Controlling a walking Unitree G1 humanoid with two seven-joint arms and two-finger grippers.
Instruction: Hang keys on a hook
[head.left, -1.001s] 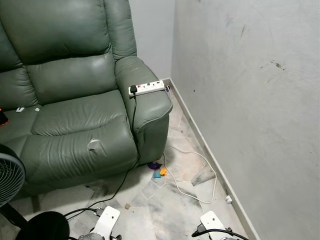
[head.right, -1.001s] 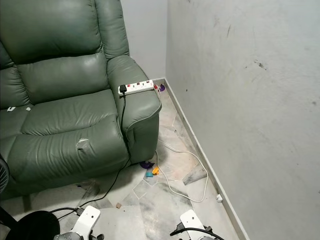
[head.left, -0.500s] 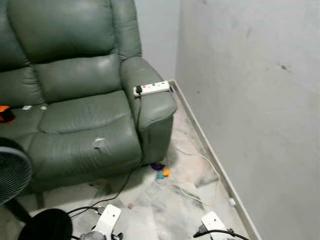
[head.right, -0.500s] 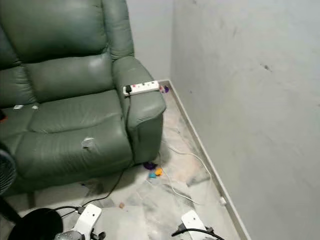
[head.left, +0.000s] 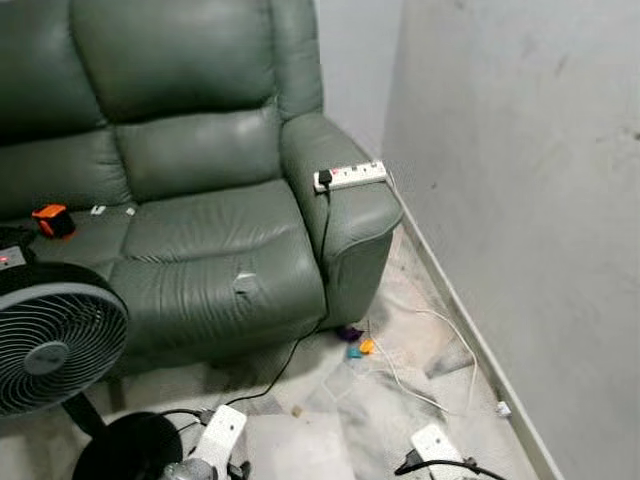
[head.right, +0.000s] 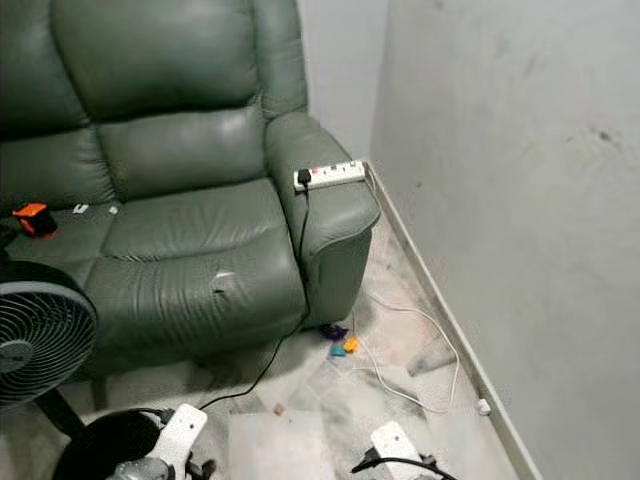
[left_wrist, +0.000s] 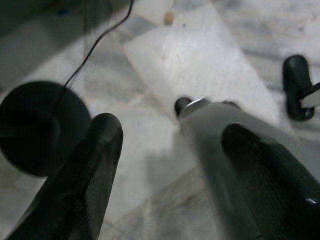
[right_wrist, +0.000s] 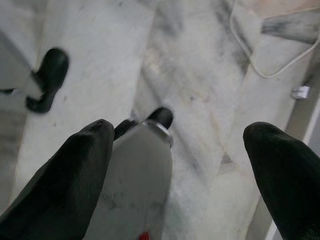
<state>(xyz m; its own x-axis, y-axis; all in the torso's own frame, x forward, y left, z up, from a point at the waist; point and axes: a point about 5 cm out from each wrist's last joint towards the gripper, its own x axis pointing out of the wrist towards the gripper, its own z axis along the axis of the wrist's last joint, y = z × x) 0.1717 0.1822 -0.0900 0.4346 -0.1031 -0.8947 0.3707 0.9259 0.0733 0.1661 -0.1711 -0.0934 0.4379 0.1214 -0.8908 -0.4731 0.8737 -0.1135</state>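
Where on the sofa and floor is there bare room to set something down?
Free: the sofa seat cushion beside the power strip armrest, and pale floor tile between the fan base and white cable. Crowded: floor under the armrest, with small toys.

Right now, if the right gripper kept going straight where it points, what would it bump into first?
Probably the marble floor: the right gripper, fingers spread and empty, points down at it. The robot's own leg sits close below that line.

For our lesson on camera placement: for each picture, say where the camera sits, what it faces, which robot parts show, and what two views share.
Head eye views: look forward and down at the sofa, fan and power strip; both forearms at the bottom edge.
Left wrist view: looks down past the open left gripper at the marble floor and fan base.
Right wrist view: open right gripper, floor, white cable.
Both wrist views share the floor.
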